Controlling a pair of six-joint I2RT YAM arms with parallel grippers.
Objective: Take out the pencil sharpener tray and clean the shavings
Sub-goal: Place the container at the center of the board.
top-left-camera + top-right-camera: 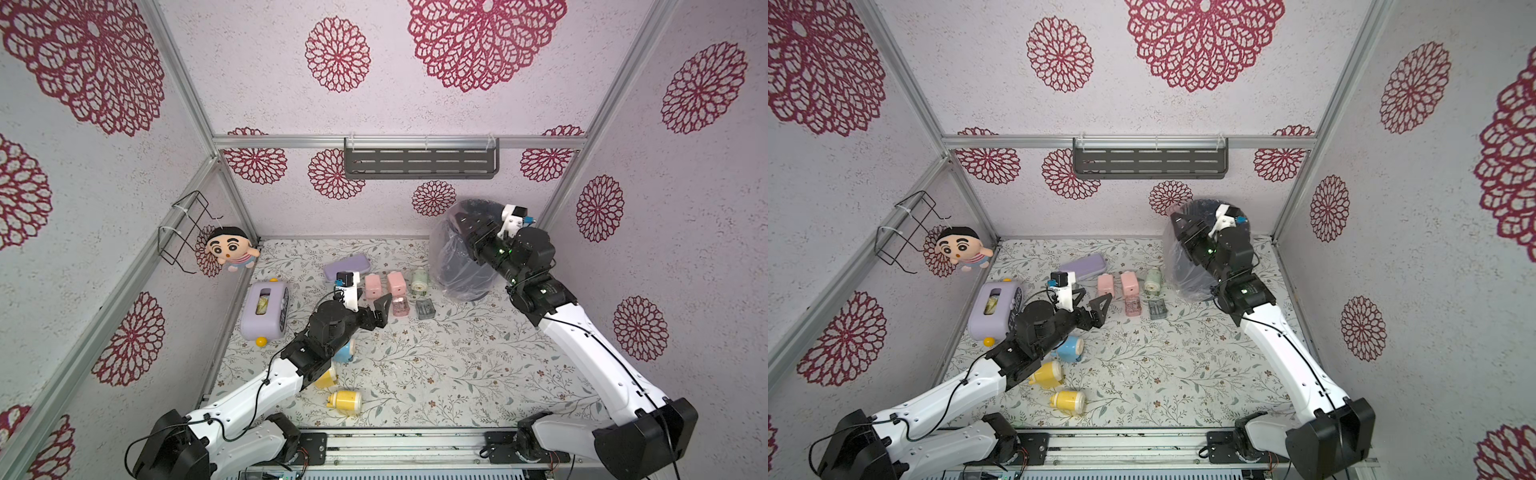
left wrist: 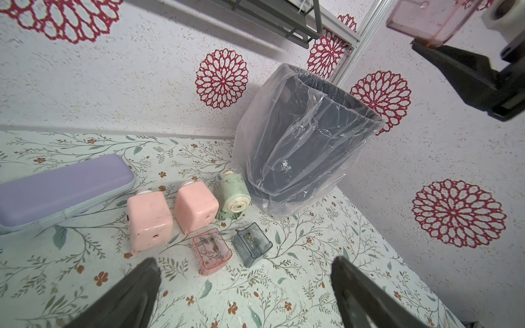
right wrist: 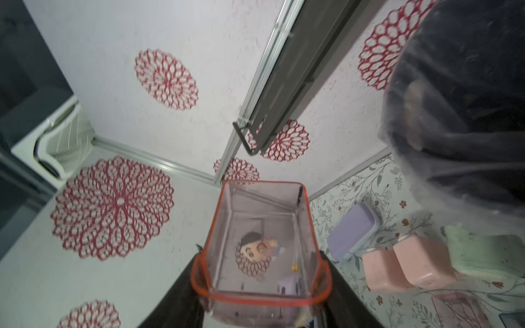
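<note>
My right gripper (image 3: 260, 261) is shut on a clear tray with a red rim (image 3: 261, 250), raised at the rim of the bagged bin (image 1: 457, 266). I see the wall straight through the tray, and no heap shows in it. The held tray (image 2: 429, 20) and a right finger (image 2: 468, 71) also show in the left wrist view. My left gripper (image 2: 245, 264) hangs open above the mat, just short of a pink tray (image 2: 211, 250) and a grey tray (image 2: 252, 244), with tan shavings (image 2: 250, 236) in the grey one. Behind them stand two pink sharpeners (image 2: 149, 220) and a green one (image 2: 234, 193).
A purple pencil case (image 1: 347, 266) lies behind the sharpeners and a purple box (image 1: 266, 309) stands at the left. Blue (image 1: 345, 351) and yellow (image 1: 347, 401) sharpeners lie under and near my left arm. A plush doll (image 1: 228, 249) hangs on the left wall.
</note>
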